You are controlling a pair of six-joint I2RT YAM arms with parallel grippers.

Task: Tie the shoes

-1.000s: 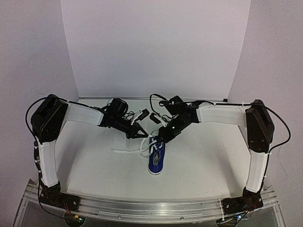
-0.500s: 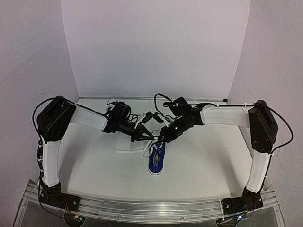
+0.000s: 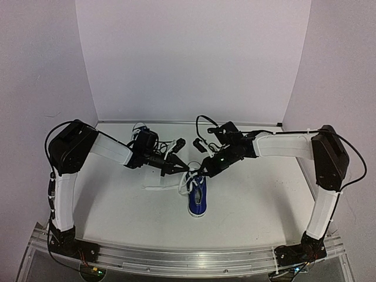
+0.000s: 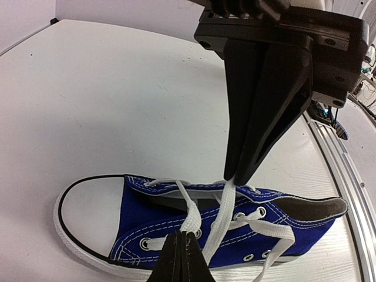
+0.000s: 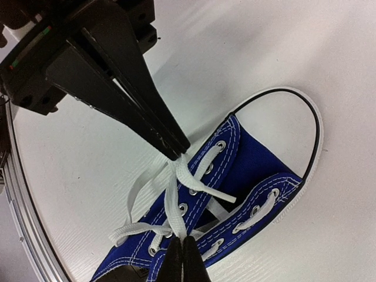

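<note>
The shoe (image 3: 197, 200) lies on its sole mid-bench, toe toward the arm bases, with the other of the pair mostly hidden behind the left wrist; its laces (image 5: 175, 200) are threaded through the eyelets but loose, and one end trails off to the left across the bench (image 3: 252, 194); I see no knot and no bow, so the tying looks barely begun, with the crossing, the knot and the loops all left, and a second shoe after that; just above the tongue the left claw (image 5: 178, 150) has its tips together, pinching a strand, and the right claw (image 4: 235, 175) is likewise clamped on a strand close by, the two almost touching; whether they share one strand or hold one each I cannot tell, since the strands overlap between them; each wrist view cuts off its own tips at the bottom edge, and the right wrist view loses the heel
</note>
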